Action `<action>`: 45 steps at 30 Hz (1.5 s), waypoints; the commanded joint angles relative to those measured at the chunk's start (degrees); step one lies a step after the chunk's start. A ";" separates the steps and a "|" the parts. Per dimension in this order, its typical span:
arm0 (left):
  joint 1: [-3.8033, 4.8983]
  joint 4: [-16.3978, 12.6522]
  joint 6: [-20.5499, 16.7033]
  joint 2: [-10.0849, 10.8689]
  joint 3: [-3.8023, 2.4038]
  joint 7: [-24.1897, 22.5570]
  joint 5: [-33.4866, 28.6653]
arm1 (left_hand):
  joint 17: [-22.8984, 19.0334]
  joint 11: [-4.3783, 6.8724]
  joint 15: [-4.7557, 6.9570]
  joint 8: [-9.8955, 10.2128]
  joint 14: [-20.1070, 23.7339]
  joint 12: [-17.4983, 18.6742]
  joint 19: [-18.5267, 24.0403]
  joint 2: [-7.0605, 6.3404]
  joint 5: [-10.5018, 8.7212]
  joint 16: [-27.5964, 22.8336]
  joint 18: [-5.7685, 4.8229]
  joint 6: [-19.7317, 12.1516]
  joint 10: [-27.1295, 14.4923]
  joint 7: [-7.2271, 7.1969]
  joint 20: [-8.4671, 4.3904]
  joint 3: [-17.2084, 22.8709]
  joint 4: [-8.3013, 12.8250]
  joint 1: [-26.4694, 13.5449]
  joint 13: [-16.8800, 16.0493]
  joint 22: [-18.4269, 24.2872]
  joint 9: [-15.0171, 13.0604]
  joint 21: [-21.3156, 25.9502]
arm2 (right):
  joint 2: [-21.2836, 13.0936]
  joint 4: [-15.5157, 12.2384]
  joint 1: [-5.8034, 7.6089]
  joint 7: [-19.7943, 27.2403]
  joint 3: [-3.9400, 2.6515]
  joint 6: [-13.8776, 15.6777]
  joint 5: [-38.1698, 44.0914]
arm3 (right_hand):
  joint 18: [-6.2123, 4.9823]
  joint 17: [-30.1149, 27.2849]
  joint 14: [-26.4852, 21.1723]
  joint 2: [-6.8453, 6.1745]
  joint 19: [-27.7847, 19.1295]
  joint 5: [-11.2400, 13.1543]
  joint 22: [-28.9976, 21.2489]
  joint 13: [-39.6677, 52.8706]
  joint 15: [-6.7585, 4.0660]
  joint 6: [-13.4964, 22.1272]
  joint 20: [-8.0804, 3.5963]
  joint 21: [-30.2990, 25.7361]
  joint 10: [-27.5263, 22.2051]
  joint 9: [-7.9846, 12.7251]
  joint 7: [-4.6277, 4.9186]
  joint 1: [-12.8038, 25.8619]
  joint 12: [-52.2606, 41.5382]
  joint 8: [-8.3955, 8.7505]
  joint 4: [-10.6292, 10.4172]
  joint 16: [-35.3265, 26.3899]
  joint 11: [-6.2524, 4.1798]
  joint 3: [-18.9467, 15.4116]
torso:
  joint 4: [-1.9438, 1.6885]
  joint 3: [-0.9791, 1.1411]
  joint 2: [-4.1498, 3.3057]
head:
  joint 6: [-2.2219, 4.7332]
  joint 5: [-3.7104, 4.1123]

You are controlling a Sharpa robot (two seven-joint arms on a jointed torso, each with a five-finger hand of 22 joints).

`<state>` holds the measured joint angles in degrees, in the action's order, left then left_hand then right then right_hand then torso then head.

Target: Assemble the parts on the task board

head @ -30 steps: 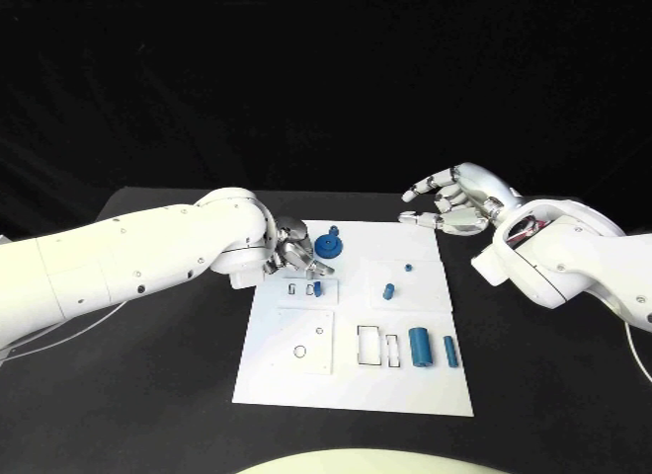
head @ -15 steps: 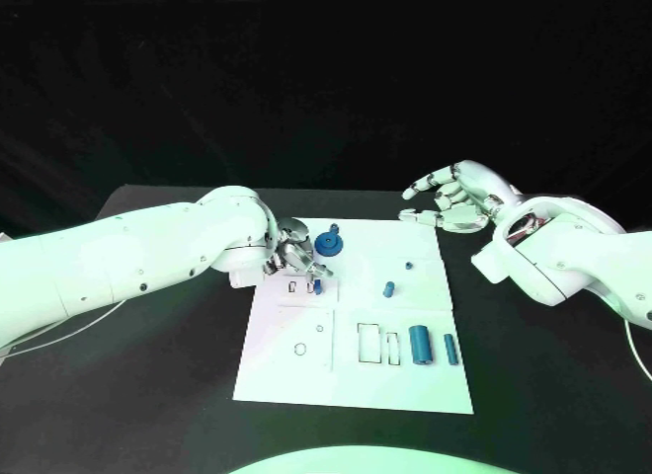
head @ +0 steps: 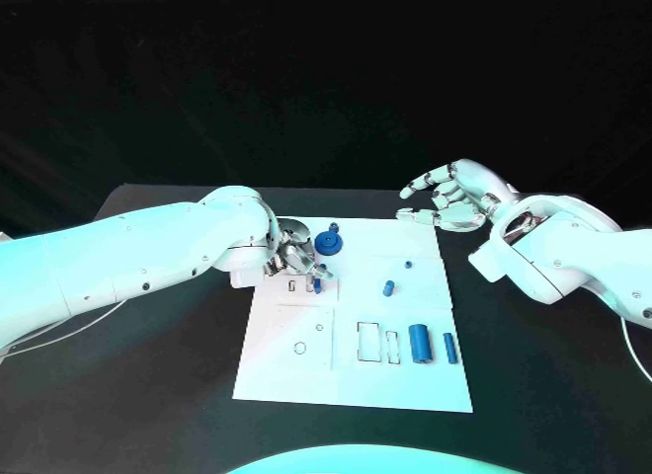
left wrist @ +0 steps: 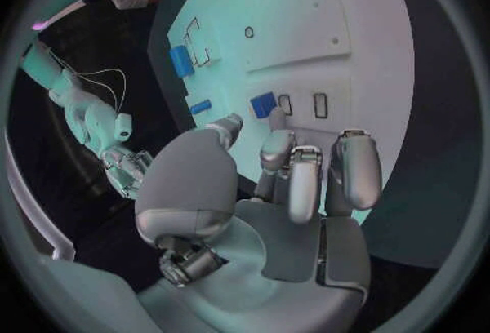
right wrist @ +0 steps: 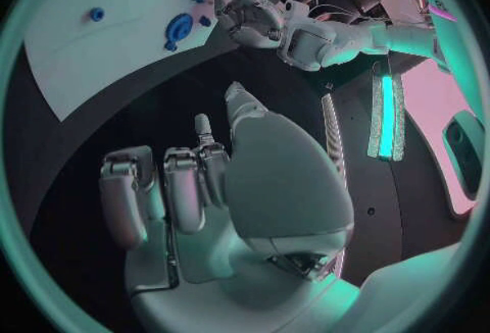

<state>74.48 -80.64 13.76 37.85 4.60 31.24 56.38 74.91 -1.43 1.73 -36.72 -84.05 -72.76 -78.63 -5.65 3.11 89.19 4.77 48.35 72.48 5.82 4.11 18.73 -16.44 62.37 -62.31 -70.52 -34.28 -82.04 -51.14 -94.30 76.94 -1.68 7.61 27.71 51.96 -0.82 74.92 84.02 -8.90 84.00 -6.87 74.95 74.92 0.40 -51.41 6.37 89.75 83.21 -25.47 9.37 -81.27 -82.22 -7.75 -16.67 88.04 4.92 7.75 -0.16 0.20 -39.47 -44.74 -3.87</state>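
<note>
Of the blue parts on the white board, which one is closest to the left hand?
The small blue part at the rectangular slots, right at the left hand fingertips. The other blue parts lie farther toward the board's back and right.

— What do your hands look like?
— My left hand (left wrist: 268,186) and right hand (right wrist: 220,186) look like smooth brushed metal, faintly glossy.
— And the rest?
— The board (head: 412,380) looks matt white, the parts (head: 419,347) smooth blue plastic, the table (head: 141,385) dull black.
</note>
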 commanded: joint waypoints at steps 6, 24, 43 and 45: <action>-0.03 0.24 2.11 -0.37 0.23 0.05 -0.67 | 14.05 0.10 0.37 -0.15 -5.54 0.23 -0.34 0.16 0.07 0.18 -0.78 -0.08 -0.16 -0.36 -0.04 0.16 0.49 1.23 0.02 -0.10 -0.16 -0.34 | 0.09 0.01 0.00 0.20 -0.02 -0.94 0.62 | 0.82 9.69 4.68 0.32 6.00 -0.42 15.05 8.53 0.05 -0.32 0.17 0.25 -0.02 -0.08 -0.02 0.47 0.04 -0.34 0.13 -0.23 -0.30 -0.22 | 0.05 0.01 -0.01 | -0.08 -0.05; -0.08 0.56 2.96 -0.65 0.46 0.11 -1.35 | 14.21 0.25 0.48 -0.11 -5.61 0.23 -0.36 0.85 0.08 0.28 -0.79 0.12 0.06 -0.51 -0.06 0.88 0.96 3.23 -0.11 -0.19 -0.38 -0.38 | 0.16 -0.01 0.00 -0.01 -0.02 -1.01 0.77 | 0.82 9.69 4.69 0.43 6.00 -0.46 15.05 8.58 0.03 -0.40 0.15 0.25 0.04 -0.10 -0.04 0.42 -0.02 -0.42 0.15 -0.23 -0.33 -0.18 | 0.03 0.04 -0.04 | -0.32 0.11; -0.12 0.88 2.04 -0.88 0.52 -0.09 -2.71 | 14.25 0.86 1.06 0.42 -5.63 0.74 -0.41 2.99 0.05 0.27 -0.81 0.05 0.25 -1.06 -0.51 10.72 5.50 9.14 -0.08 -0.45 -1.05 -0.44 | 0.38 0.20 0.00 -0.12 -0.01 -1.24 0.78 | 0.82 9.74 4.70 0.53 6.00 -0.49 15.05 8.66 0.00 -0.48 0.13 0.25 0.14 -0.12 -0.07 0.38 -0.13 -0.50 0.16 -0.22 -0.36 -0.15 | 0.04 0.05 0.01 | -0.48 0.08; -0.12 0.90 1.48 -0.84 0.52 -0.22 -3.31 | 14.26 0.88 1.08 0.08 -5.63 0.88 -0.41 2.55 0.10 0.26 -0.80 0.04 0.32 -1.03 -0.57 14.13 6.94 8.95 -0.05 -0.46 -1.55 -0.43 | 0.38 0.23 0.00 -0.15 -0.01 -1.29 0.78 | 0.82 9.74 4.70 0.53 6.00 -0.49 15.05 8.66 0.00 -0.48 0.13 0.25 0.14 -0.12 -0.07 0.38 -0.13 -0.50 0.16 -0.22 -0.36 -0.15 | 0.03 0.05 0.01 | -0.49 0.08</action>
<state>74.45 -79.75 15.55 37.11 5.06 31.32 54.54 74.91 -0.82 2.56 -36.05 -84.04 -72.06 -78.84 -3.28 2.79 89.18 4.77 48.29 72.70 5.36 3.90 31.67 -10.67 70.56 -62.40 -70.92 -35.17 -82.26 -50.81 -94.07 76.94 -1.99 7.62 27.30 52.14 -0.82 74.95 84.02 -8.60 84.00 -7.11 74.91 74.90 0.40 -51.41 6.37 89.75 83.21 -25.51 9.37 -80.97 -82.22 -7.97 -16.67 88.04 4.92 7.75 -0.15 0.25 -39.50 -45.23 -3.78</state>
